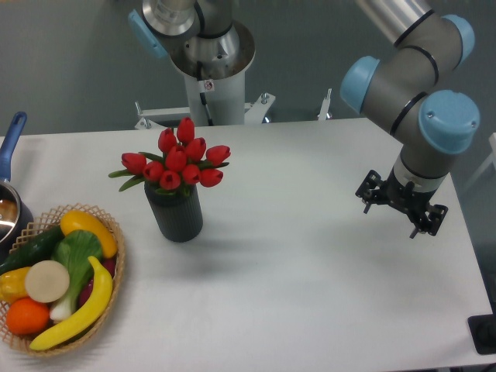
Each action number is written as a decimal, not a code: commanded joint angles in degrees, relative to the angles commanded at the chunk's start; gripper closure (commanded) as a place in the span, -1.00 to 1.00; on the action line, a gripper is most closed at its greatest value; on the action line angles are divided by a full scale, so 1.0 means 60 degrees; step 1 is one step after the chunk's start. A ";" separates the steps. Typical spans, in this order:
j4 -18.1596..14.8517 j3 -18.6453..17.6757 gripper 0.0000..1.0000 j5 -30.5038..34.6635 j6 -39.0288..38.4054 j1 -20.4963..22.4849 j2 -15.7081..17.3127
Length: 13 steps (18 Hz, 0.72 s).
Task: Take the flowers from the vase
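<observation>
While standing upright in the vase [178, 213], left of the table's [310, 279] middle, the flowers [178, 163]: a tight bunch of red tulip buds with short green leaves spreading over the dark rim. Well apart from the gripper [399, 208], which hangs over the right part of the table, nearly level with the vase in the picture. Nothing between the two but bare white tabletop. Gripper pointing down, seen from above and behind the wrist; fingers dark and small, nothing held between them; they are spread open. Above it, the arm's grey links with pale blue joint caps.

At the left edge, a wicker basket [116, 267] with yellow, orange and green fruit and vegetables, near the vase but not touching it. Behind the basket, partly cut off, a metal pot [8, 213] with a blue handle. On the robot base [208, 66] behind the table, a small sticker, too small to read. No other writing legible.
</observation>
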 joint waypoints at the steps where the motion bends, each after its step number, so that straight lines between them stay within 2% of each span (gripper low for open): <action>1: 0.0000 -0.0015 -1.00 0.0015 0.0000 0.0000 0.0000; 6: 0.0073 -0.0058 -1.00 0.0029 0.0015 0.0029 -0.0088; 10: 0.0146 -0.0394 -1.00 -0.0044 -0.0350 -0.0073 0.0131; 13: 0.1416 -0.1228 -1.00 -0.0247 -0.0439 -0.0044 0.0657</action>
